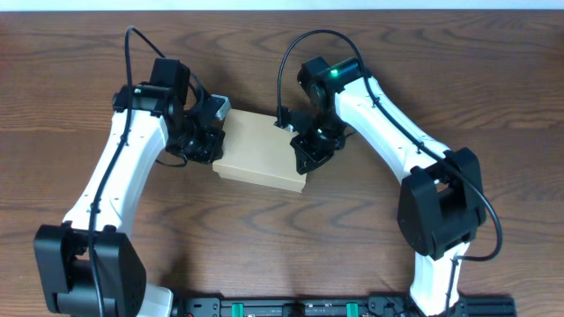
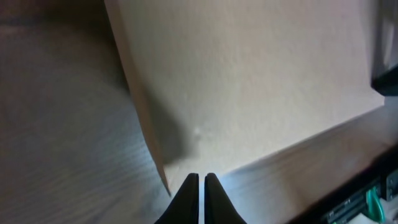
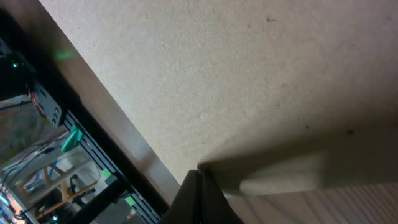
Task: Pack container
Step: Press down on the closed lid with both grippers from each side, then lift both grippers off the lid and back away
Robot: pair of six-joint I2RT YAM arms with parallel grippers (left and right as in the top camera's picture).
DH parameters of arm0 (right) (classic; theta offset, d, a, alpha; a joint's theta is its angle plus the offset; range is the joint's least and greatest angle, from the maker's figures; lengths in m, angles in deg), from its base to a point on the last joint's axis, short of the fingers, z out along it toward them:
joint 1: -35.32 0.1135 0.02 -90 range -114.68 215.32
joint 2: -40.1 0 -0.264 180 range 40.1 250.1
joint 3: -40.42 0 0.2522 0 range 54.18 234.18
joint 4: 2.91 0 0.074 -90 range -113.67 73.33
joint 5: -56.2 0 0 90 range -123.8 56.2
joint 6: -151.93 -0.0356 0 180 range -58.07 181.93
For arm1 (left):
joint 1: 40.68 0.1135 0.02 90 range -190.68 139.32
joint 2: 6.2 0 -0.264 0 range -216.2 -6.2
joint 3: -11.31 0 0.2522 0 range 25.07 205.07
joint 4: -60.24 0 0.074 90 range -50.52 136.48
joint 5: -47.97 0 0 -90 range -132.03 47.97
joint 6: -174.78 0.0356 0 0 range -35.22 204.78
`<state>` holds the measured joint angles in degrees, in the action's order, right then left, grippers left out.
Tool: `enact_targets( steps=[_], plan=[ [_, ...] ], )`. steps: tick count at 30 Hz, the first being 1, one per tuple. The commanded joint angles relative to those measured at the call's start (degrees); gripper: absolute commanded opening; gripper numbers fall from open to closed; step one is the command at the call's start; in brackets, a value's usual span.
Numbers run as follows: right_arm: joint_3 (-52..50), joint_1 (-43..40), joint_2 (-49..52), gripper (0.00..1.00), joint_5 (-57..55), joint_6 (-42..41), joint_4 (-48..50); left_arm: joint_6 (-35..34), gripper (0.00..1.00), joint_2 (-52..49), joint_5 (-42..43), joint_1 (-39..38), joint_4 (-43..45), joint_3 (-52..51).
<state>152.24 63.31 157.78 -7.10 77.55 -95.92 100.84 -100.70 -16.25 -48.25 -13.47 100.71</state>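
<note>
— Tan cardboard, the container point(image 1: 264, 151), is lying closed on the brown wooden table point(image 1: 264, 44) in the overhead view. Where are the arms standing?

— The left gripper point(image 1: 210, 141) is crowding the box's left end and the right gripper point(image 1: 310, 151) is hanging over its right end. The box is sitting between the two white arms, slightly askew to the table edge.

— What is the left wrist camera giving us?

— The left gripper point(image 2: 199, 186) is pointing its two dark fingertips at a near corner of the container point(image 2: 249, 81). The jaws are drawn together with only a sliver of light between them, and they are carrying nothing. The table point(image 2: 62, 137) is showing blurred to the left of the box.

— And the right wrist?

— The right gripper point(image 3: 200, 183) is closing to a single dark point, also gripping nothing. Its tip is sitting at the edge of the container point(image 3: 217, 74), whose plain top is filling most of the frame. A shadow is falling across the cardboard beside the tip, and a strip of table point(image 3: 354, 208) is showing at lower right. Whether either tip is actually pressing on the cardboard, I cannot tell.
</note>
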Motion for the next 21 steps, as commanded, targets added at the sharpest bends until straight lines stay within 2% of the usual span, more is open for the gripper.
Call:
enact_targets(
  steps=[1,11,15,21],
  plan=[
    [-1.01,0.59,-0.04,0.02,-2.91,-0.42,0.85,-1.55,0.06,-0.42,1.05,-0.02,0.98,-2.75],
    [-1.01,0.59,-0.04,0.02,-2.93,-0.39,0.85,-5.51,0.06,-0.48,0.63,-0.02,7.8,-10.88],
    [-0.63,0.5,-0.13,0.02,-2.93,-0.72,0.66,-7.37,0.06,-0.15,0.66,0.11,7.91,-10.05],
    [0.85,-1.22,-4.85,0.02,-2.93,-4.76,3.02,-9.51,0.06,3.74,0.66,0.15,7.08,-3.04]
  ],
)
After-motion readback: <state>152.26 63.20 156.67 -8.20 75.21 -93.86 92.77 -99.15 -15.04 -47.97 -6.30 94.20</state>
